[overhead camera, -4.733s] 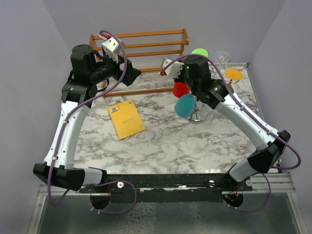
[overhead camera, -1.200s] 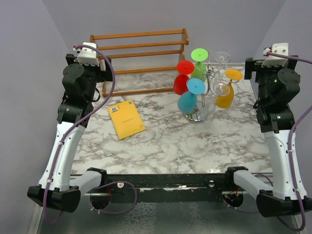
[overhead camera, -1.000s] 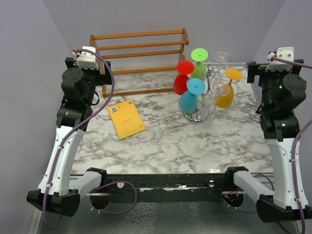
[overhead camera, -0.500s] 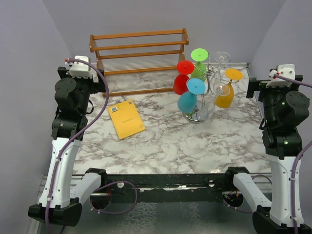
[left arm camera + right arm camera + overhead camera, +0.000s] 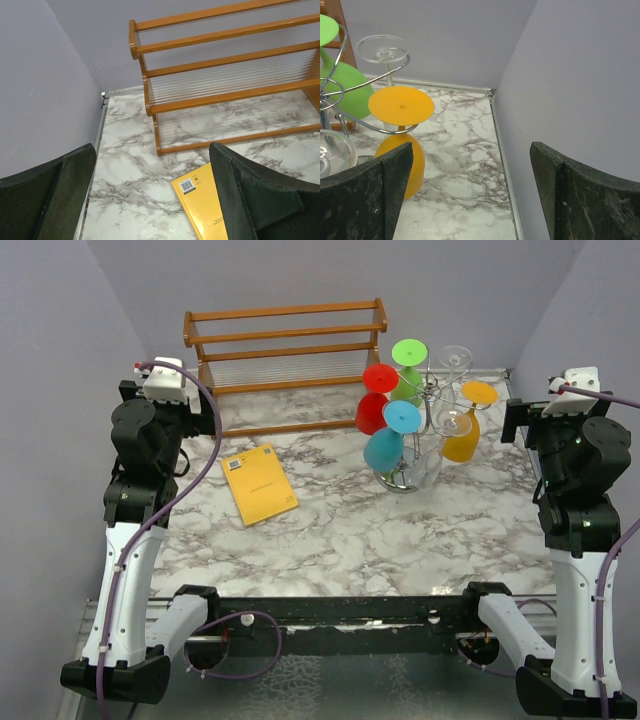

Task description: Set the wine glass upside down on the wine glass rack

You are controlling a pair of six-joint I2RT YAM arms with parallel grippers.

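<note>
right gripper (image 5: 472, 160) sits high by the side wall, jaws spread wide and gripping nothing. ahead and off its left finger the rack (image 5: 408, 480) stands on the marble table (image 5: 350, 540), glasses hanging from its wire arms upside down, feet up. the orange glass (image 5: 402, 107) is nearest that finger, the green glass (image 5: 345, 90) is beyond it to the left, and a clear glass (image 5: 382, 48) is farther back. in the top view a teal glass (image 5: 383, 450) and a red glass (image 5: 372, 405) hang on the side of the rack away from this gripper, with a second clear glass (image 5: 455, 423) between teal and orange. which one the task means, cannot tell.

left gripper (image 5: 150, 165) is high too, jaws wide, empty. straight ahead of it the wooden shelf (image 5: 225, 60) stands by the back wall. below, by its right finger, a yellow booklet (image 5: 202, 200) lies flat on the marble. the rack is well off to this gripper's right.
</note>
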